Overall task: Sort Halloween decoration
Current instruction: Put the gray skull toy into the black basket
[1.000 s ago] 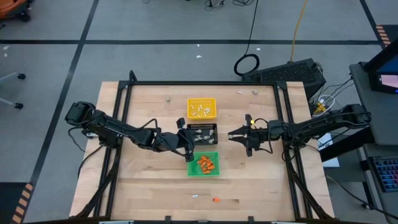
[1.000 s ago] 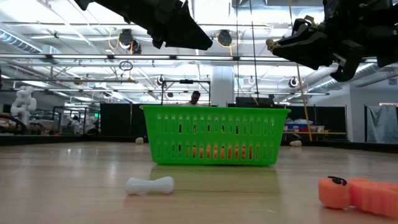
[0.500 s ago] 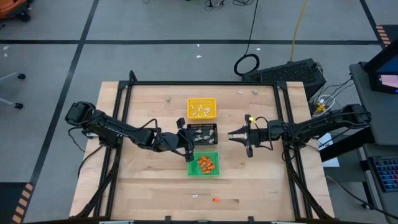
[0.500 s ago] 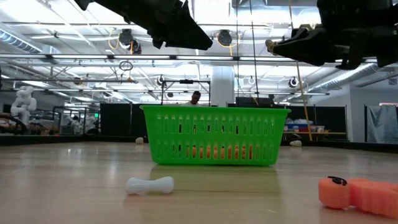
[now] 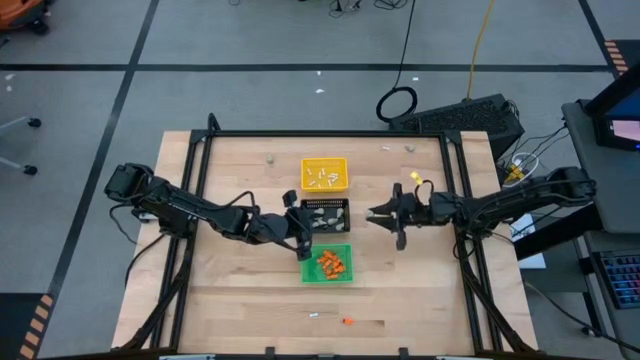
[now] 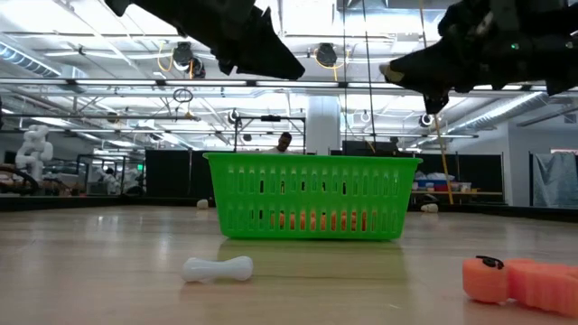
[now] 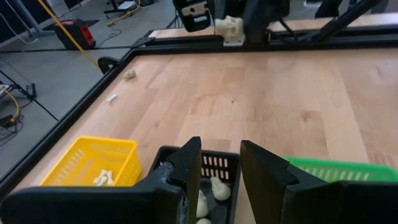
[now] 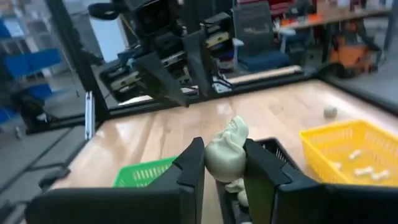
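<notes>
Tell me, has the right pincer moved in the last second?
Yes. In the high view the right pincer, shut on a beige-grey lump, has rolled about its own axis and stays the same way off the black tray.

wooden table (image 5: 240,290), slotted plastic trays (image 5: 325,174)

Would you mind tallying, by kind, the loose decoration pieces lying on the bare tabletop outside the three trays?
Beige-grey lumps: 2
Thin white sticks: 2
Orange bits: 1
Total: 5
</notes>
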Controlling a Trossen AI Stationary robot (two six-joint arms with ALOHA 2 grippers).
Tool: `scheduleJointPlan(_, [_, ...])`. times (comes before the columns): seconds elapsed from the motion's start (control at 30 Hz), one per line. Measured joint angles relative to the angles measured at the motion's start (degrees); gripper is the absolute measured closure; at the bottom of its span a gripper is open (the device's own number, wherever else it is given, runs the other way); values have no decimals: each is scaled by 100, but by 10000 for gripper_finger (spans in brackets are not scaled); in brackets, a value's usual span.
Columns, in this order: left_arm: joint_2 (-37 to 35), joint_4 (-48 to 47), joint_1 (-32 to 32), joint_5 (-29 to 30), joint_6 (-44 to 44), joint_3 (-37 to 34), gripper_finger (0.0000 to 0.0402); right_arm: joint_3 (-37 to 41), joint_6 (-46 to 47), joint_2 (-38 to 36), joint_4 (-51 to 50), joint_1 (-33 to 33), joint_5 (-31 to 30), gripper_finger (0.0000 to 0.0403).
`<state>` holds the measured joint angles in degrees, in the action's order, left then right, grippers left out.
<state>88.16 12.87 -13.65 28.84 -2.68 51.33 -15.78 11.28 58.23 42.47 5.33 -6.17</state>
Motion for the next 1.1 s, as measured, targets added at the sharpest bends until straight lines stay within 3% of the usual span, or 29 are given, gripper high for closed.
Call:
scheduleJointPlan(0.27, [0,-269,0,139,0,0,288,-948,484,575,-1134,-12,-292,342])
scheduleJointPlan(0.53, [-62,-540,1,662,-116,-192,288,-2274,412,1807,-2578,-10,-285,342])
scheduleJointPlan(0.9, [-557,-1731,-151,1059,-753,-216,288,-3339,259,3214,-3506,-250,-282,340])
scheduleJointPlan(1.1, [-631,-1905,-186,1227,-748,-214,288,-3756,257,3609,-4005,-503,-269,311])
